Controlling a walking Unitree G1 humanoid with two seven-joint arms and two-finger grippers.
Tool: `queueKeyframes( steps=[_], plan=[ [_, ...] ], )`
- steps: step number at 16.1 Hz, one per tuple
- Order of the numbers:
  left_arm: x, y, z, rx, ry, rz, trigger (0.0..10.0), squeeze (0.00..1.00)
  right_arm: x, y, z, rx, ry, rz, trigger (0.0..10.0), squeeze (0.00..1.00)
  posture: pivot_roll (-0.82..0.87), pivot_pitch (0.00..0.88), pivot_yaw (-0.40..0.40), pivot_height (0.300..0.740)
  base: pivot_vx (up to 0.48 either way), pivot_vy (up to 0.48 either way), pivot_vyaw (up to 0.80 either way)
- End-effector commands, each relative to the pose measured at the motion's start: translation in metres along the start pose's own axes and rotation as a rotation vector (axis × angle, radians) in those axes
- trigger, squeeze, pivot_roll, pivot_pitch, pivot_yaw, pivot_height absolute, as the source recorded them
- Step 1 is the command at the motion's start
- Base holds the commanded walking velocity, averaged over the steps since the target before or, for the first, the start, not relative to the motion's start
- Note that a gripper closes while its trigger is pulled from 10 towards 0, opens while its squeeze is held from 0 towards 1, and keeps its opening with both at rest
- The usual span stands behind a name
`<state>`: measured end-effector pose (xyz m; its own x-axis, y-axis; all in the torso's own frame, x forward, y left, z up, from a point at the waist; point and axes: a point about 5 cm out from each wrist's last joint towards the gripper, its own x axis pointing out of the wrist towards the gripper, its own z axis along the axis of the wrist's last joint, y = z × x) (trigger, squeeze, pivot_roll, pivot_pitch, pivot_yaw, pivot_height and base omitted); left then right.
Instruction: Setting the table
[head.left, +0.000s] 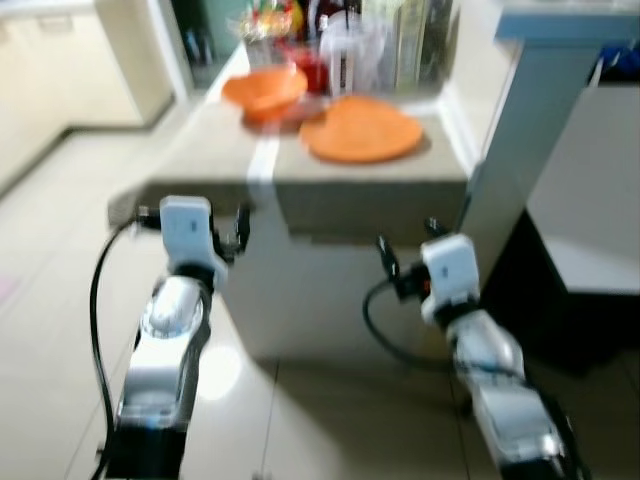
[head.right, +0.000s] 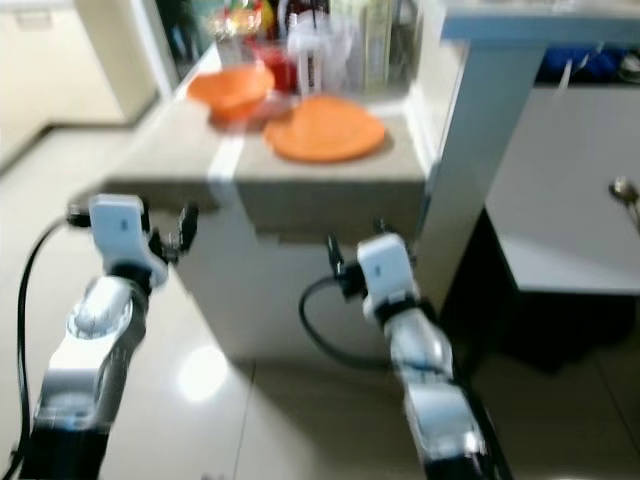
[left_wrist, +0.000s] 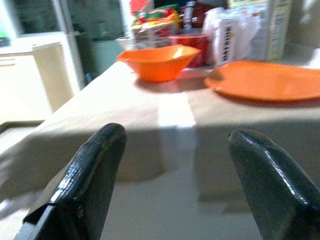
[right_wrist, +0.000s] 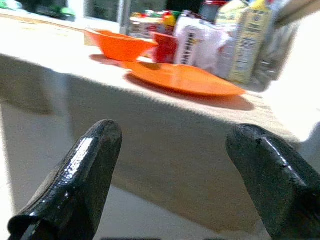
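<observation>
The table (head.left: 330, 195) stood ahead on a glossy tiled floor (head.left: 60, 330), covered by a beige cloth with a pale stripe (head.left: 262, 160) running front to back. The cloth hung over the near edge. An orange plate (head.left: 362, 130) lay flat on the cloth, right of the stripe. An orange bowl (head.left: 264, 90) stood behind and left of the plate, just beside it. Behind both stood a red cup (left_wrist: 191, 46), a clear wrapped package (head.left: 350, 55), cartons (right_wrist: 247, 42) and colourful packets (left_wrist: 152, 25), crowded together at the far end. The head views were blurred; labels could not be read.
</observation>
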<state>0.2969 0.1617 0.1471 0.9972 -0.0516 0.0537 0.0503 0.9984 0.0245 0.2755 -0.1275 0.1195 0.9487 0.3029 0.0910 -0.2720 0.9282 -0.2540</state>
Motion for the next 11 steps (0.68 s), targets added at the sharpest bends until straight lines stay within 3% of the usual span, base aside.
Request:
queueKeyframes(
  steps=[1, 7, 8, 9, 11],
  plan=[
    [0.004, -0.010, 0.006, 0.003, -0.019, -0.050, 10.0, 1.00, -0.002, -0.006, 0.002, -0.013, -0.015, -0.021, 10.0, 0.00, -0.15, 0.000, 0.082, 0.740, 0.472, 0.000, 0.00],
    [0.009, -0.011, 0.010, 0.006, -0.026, -0.090, 10.0, 1.00, -0.001, -0.004, 0.006, -0.008, -0.034, -0.021, 10.0, 0.00, -0.16, 0.000, 0.093, 0.740, 0.476, 0.000, 0.00],
    [0.011, -0.010, 0.010, 0.012, -0.015, -0.070, 10.0, 0.75, -0.001, -0.004, 0.009, -0.005, -0.042, -0.023, 10.0, 0.00, -0.16, 0.000, 0.093, 0.740, 0.244, 0.000, 0.00],
    [0.013, -0.008, 0.010, 0.002, -0.015, -0.067, 10.0, 0.00, 0.000, -0.004, 0.010, -0.005, -0.048, -0.023, 10.0, 0.00, -0.16, 0.000, 0.095, 0.740, 0.000, 0.000, 0.00],
    [0.014, -0.006, 0.011, -0.004, -0.013, -0.063, 10.0, 0.00, -0.001, -0.003, 0.011, -0.005, -0.051, -0.023, 10.0, 0.00, -0.16, 0.000, 0.097, 0.740, 0.000, 0.000, 0.00]
  ],
)
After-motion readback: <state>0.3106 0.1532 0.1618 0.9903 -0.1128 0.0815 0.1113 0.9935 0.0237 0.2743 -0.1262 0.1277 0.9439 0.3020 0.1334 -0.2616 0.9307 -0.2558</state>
